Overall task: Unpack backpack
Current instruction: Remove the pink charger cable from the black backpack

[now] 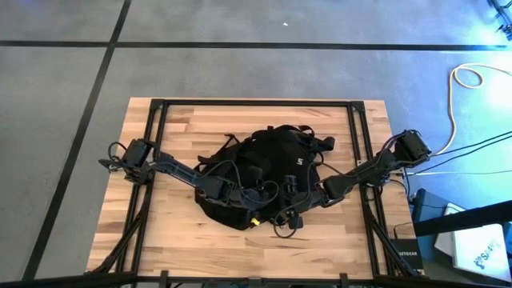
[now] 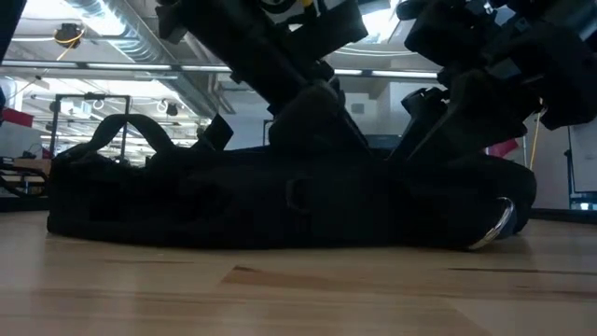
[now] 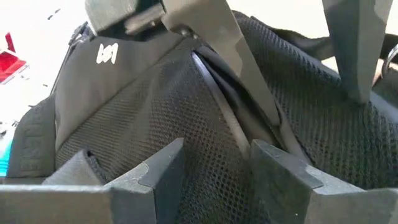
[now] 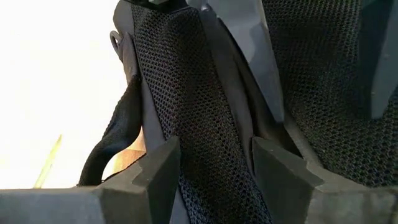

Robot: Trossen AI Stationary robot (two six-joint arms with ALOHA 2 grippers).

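The black backpack (image 1: 272, 152) lies flat on the middle of the wooden table (image 1: 176, 240), its underside resting on the wood in the low view (image 2: 280, 210). Its loop handle (image 2: 131, 126) stands up at one end. A small white logo (image 3: 107, 54) shows on its top face. My left gripper (image 1: 242, 192) comes onto its near part from the table's left, and my right gripper (image 1: 294, 190) from the right. The two face each other, close together. Each is part open over black mesh. My left gripper (image 3: 217, 168) has a raised ridge of the backpack's mesh (image 3: 211, 143) between its two fingers. It comes slanting down from the table's left. The ridge runs on toward the other gripper, and the rest of the backpack stays on the table. My right gripper (image 4: 214, 165) holds its two fingers part open over the same mesh panel (image 4: 205, 143). It slants down from the table's right. The mesh lies along the backpack ahead of the fingers, while the backpack's body lies on the table.
Black frame rails (image 1: 152, 152) run along the table's left and right (image 1: 362, 144) sides. A small yellow piece (image 1: 254, 220) and a loose strap (image 1: 284, 232) lie at the backpack's near edge. A metal ring (image 2: 499, 224) hangs at one end. Bare wood lies near and far.
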